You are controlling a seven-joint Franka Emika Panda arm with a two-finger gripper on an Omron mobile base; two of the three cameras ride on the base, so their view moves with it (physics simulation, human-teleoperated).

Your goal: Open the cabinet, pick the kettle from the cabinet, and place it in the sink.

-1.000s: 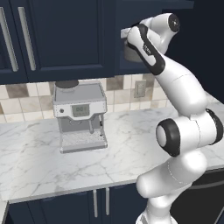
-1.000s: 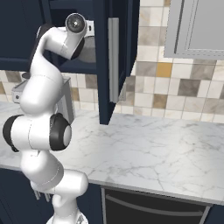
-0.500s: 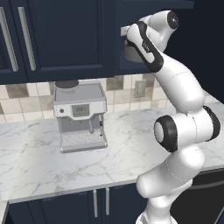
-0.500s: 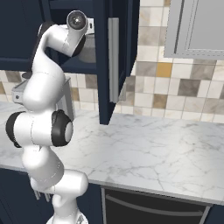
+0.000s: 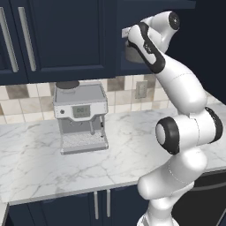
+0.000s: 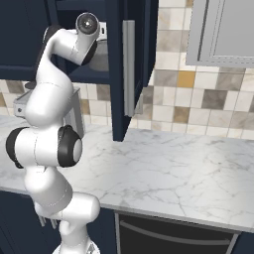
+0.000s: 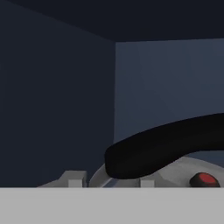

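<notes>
The squat grey metal kettle [image 7: 183, 168] with its black arched handle [image 7: 166, 144] sits inside the open dark navy cabinet [image 6: 130, 69]. The end effector [image 7: 109, 181] is at the handle; I cannot tell whether its fingers grip it.

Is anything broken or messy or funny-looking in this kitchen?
Nothing looks broken or spilled. The cabinet door stands wide open, the kettle sits upright inside, and the coffee machine stands straight on the marble counter.
</notes>
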